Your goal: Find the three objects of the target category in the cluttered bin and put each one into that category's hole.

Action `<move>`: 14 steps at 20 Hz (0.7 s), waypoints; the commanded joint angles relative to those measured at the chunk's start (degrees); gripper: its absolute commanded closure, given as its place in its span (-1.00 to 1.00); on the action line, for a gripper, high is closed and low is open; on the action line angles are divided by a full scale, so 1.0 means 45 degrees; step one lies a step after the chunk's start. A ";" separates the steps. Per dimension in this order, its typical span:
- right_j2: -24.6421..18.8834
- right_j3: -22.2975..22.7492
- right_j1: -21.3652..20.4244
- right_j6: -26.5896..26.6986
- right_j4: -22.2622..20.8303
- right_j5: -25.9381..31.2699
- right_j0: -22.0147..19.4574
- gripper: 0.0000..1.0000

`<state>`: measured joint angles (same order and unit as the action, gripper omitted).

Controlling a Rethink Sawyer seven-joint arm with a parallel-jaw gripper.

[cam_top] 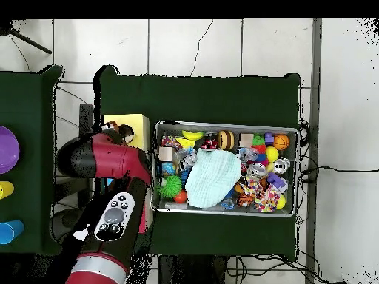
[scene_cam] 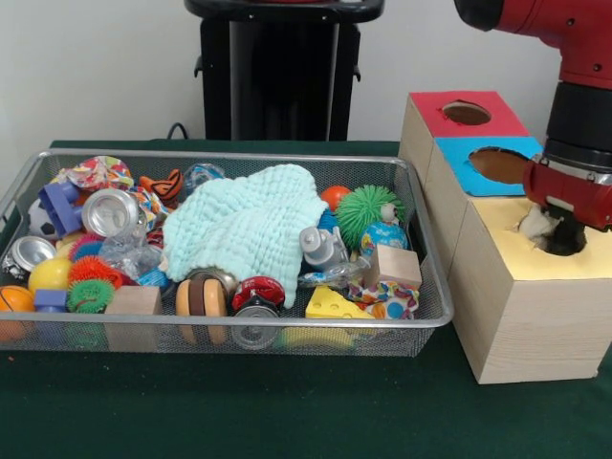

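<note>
- From my remote station, I see the red arm [scene_cam: 574,182] lowered over the yellow-topped box [scene_cam: 531,296], its gripper [scene_cam: 559,234] down at the hole beside something pale.
- The wire bin [scene_cam: 220,330] sits left, crammed with toys.
- A mint cloth [scene_cam: 249,225] drapes the pile's middle.
- Blue-topped [scene_cam: 459,158] and red-topped [scene_cam: 426,110] boxes stand behind.

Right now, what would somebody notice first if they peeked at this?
Probably the wire bin crammed with bright toys, with a pale mint cloth draped over its middle. Next, the big red robot arm reaching down over the yellow-topped box beside the bin, its claw at that box's hole.
</note>
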<state>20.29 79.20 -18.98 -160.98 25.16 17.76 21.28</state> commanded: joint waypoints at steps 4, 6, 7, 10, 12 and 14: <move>0.0158 0.0184 -0.1430 -0.2197 0.0325 0.3997 0.0030 1.00; 0.0154 0.0116 -0.1556 -0.2165 0.0324 0.4177 -0.0049 1.00; 0.0238 0.0001 -0.1604 -0.2214 0.0310 0.4390 -0.0048 1.00; 0.0417 -0.0363 -0.1646 -0.2284 0.0263 0.4864 -0.0097 1.00; 0.0546 -0.0642 -0.1650 -0.2354 0.0230 0.5201 -0.0139 1.00; 0.0585 -0.0735 -0.1712 -0.2259 0.0201 0.5395 -0.0289 1.00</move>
<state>23.71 78.37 -25.64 -160.98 25.12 33.69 21.93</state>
